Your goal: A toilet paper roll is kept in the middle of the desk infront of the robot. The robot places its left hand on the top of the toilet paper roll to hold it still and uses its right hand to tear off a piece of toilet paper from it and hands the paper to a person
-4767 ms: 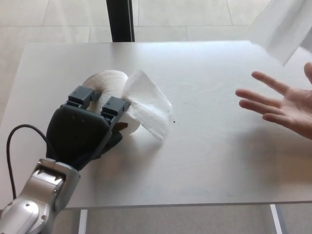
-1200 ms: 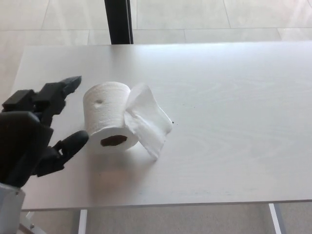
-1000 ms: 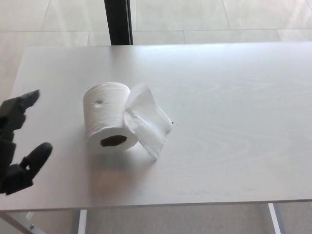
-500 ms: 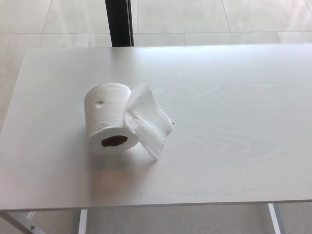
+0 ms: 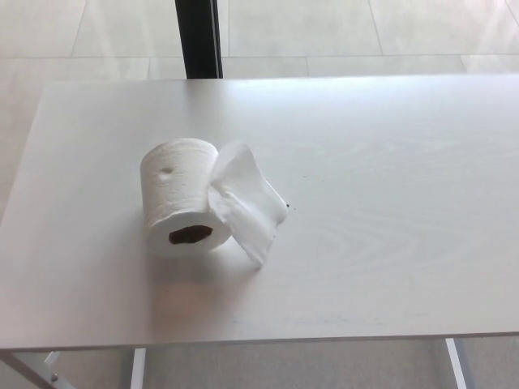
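Note:
A white toilet paper roll [image 5: 177, 194] lies on its side on the left half of the pale desk [image 5: 381, 203], its brown core facing the near edge. A loose, crumpled tail of paper [image 5: 247, 203] hangs off the roll's right side and rests on the desk. Nothing touches the roll. Neither of my hands shows in the head view, and no person is in sight.
A dark vertical post [image 5: 199, 36] stands behind the desk's far edge, over a pale tiled floor [image 5: 365, 28]. White desk legs [image 5: 134, 369] show below the near edge at the lower left.
My left hand has lifted off the roll, drawn back to the left and left the picture. The person's hand and the torn sheet seen earlier at the right are gone. The roll has shifted a little toward the near edge.

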Robot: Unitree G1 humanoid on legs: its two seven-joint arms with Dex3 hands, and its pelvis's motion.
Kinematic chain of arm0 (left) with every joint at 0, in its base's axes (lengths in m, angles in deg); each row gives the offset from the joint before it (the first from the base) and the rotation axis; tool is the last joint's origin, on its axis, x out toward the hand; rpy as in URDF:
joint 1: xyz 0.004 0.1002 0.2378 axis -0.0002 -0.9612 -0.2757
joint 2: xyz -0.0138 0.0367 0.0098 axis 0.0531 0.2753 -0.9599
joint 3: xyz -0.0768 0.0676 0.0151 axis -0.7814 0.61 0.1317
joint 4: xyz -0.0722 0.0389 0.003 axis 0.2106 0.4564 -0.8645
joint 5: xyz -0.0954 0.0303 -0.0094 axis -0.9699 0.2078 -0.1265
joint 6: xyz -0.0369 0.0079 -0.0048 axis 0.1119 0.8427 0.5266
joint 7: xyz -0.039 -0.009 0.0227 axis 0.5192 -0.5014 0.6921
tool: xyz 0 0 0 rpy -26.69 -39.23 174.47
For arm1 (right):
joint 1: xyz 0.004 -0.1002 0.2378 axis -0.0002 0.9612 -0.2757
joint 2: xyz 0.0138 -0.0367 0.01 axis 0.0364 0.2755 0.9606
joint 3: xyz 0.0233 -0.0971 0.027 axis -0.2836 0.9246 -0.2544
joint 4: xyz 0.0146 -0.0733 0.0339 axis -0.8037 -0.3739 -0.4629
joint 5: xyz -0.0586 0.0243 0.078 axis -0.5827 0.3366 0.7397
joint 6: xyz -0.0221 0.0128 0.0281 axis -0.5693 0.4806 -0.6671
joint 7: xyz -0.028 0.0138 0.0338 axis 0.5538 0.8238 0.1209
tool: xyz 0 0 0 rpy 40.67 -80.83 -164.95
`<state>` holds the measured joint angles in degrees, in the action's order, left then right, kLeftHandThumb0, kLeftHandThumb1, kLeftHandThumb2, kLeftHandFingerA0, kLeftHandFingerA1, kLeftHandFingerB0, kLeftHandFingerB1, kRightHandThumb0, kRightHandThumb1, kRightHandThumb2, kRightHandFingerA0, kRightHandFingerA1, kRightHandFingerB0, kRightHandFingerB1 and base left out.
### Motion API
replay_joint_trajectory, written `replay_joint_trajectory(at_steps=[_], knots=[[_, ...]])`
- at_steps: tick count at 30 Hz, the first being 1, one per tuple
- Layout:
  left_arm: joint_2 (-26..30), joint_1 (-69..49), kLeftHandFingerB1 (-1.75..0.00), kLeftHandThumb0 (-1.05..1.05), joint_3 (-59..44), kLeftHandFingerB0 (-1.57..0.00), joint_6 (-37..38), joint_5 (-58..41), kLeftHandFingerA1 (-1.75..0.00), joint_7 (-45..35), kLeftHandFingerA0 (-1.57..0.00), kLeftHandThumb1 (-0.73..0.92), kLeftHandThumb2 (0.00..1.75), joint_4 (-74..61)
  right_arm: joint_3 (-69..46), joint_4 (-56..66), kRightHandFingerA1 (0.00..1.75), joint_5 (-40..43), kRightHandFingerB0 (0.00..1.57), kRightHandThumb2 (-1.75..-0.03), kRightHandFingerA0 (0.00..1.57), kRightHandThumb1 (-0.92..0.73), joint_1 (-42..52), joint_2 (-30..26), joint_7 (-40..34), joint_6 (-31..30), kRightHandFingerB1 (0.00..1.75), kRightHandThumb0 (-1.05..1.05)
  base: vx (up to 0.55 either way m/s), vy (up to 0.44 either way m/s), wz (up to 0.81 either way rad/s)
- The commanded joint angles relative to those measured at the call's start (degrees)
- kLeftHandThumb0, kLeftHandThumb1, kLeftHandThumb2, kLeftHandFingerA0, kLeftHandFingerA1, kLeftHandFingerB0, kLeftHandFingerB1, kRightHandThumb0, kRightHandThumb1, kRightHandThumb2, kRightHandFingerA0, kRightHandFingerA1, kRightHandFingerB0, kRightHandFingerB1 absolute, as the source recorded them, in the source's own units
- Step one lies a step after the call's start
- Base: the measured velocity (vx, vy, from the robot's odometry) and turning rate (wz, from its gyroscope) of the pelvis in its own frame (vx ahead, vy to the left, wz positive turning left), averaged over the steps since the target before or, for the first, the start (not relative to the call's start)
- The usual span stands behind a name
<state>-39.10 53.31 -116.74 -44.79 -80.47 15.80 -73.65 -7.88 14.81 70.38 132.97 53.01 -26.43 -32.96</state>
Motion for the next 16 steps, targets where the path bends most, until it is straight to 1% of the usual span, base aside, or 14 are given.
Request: replay_joint_trajectory(at_steps=[1,9,16], knots=[[-7.95,-0.50,-0.44,-0.65,-19.49,-0.03,-6.23,-41.73,-0.64,-7.63,-0.22,0.72,1.04,4.86,-12.57,-10.73,0.30,-0.79,0.12,-0.81,0.00,-0.45,3.63,8.17,4.39,21.42,0.43,-0.63,0.00,0.000,0.00],[-7.70,-1.32,-0.44,-0.65,-20.87,-0.03,-7.57,-42.94,-0.64,-9.15,-0.22,0.72,1.04,4.04,-15.13,-10.64,0.30,0.38,0.12,-0.81,0.00,-0.45,6.01,9.64,5.97,23.15,0.43,-0.63,0.00,0.000,0.00],[-7.51,-1.74,-0.44,-0.65,-22.16,-0.03,-8.03,-44.27,-0.64,-9.78,-0.22,0.72,1.04,4.03,-15.43,-10.22,0.30,0.76,0.12,-0.81,0.00,-0.45,5.91,9.82,6.42,23.64,0.43,-0.63,0.00,0.000,0.00]])
